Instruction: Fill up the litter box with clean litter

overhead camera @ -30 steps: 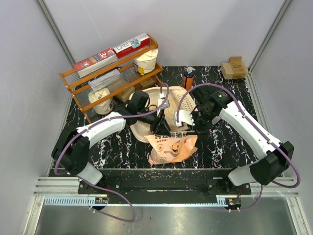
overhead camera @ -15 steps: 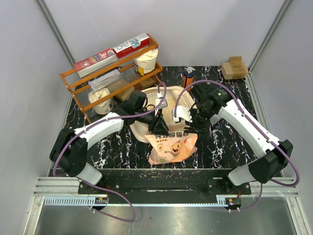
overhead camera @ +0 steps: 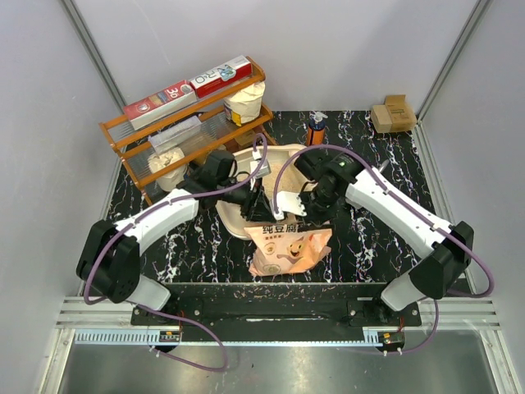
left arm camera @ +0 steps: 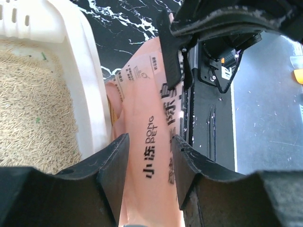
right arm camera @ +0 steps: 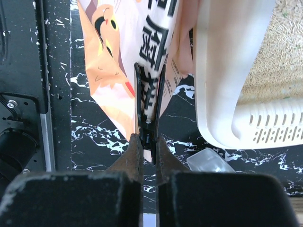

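At litter box (overhead camera: 283,150) near rim: left gripper (left arm camera: 149,142) grasps bag (overhead camera: 287,246), right gripper (right arm camera: 150,75) clenched on bag edge. Lift together, tip over rim slowly.

Top cam overhead; wrist cams close, prob. both on litter bag (left arm camera: 151,156).

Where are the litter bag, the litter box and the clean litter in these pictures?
litter bag (overhead camera: 289,246): top external view, on its printed front panel.
litter box (right arm camera: 222,71): right wrist view, on its cream side wall.
clean litter (left arm camera: 33,118): left wrist view, on the granules lying inside the box.
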### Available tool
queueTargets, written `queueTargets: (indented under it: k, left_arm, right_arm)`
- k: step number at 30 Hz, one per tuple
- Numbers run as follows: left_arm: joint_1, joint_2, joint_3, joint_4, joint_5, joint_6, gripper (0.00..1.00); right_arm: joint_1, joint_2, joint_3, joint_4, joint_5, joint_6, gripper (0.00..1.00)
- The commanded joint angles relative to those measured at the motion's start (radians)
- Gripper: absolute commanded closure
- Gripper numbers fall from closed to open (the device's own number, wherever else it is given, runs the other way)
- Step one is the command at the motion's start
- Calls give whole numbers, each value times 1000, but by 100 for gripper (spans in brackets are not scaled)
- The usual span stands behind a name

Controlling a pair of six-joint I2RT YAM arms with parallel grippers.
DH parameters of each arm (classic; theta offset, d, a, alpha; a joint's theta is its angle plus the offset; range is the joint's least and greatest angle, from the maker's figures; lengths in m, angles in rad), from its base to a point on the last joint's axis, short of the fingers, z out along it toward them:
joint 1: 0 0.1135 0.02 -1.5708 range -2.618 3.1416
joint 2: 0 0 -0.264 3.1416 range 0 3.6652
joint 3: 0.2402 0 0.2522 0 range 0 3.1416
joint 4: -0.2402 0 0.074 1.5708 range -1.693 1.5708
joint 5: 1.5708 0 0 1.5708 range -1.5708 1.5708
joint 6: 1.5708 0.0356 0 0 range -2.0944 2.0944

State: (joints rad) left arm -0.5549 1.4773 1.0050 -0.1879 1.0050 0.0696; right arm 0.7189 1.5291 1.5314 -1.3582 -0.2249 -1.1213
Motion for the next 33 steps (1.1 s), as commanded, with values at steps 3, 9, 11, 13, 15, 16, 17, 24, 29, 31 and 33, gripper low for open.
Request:
queueTargets:
  k: [3, 9, 11, 13, 15, 16, 17, 24, 29, 31, 33]
  left_arm:
    - [47, -69, -34, 39, 4, -2, 54]
    - [62, -89, -51, 42, 0, -5, 54]
    - [67, -92, -51, 42, -2, -8, 54]
    - [72, -94, -45, 42, -3, -13, 53]
    - [79, -98, -36, 30, -8, -10, 52]
    - [81, -100, -17, 18, -12, 7, 51]
    - [85, -104, -5, -20, -17, 21, 50]
    - [131, -132, 156, -320, -91, 193, 41]
    - [182, -178, 276, -446, -221, 242, 3]
    - [199, -198, 316, -466, -262, 256, 1]
    - [219, -212, 333, -466, -287, 253, 1]
  right_arm:
    - [80, 35, 27, -254, 6, 35, 100]
    - [123, 51, 18, -263, 73, 66, 100]
    - [123, 59, 15, -263, 96, 77, 95]
    - [123, 55, 12, -257, 93, 92, 86]
    - [123, 33, 16, -234, 79, 115, 74]
    - [123, 23, 22, -220, 79, 127, 68]
    - [120, 2, 30, -205, 82, 141, 63]
    - [45, -41, 188, -86, 84, 325, 40]
    - [-139, -52, 274, 122, 139, 642, 0]
    - [-171, -53, 277, 198, 220, 719, 1]
    - [-190, -66, 256, 282, 304, 814, 0]
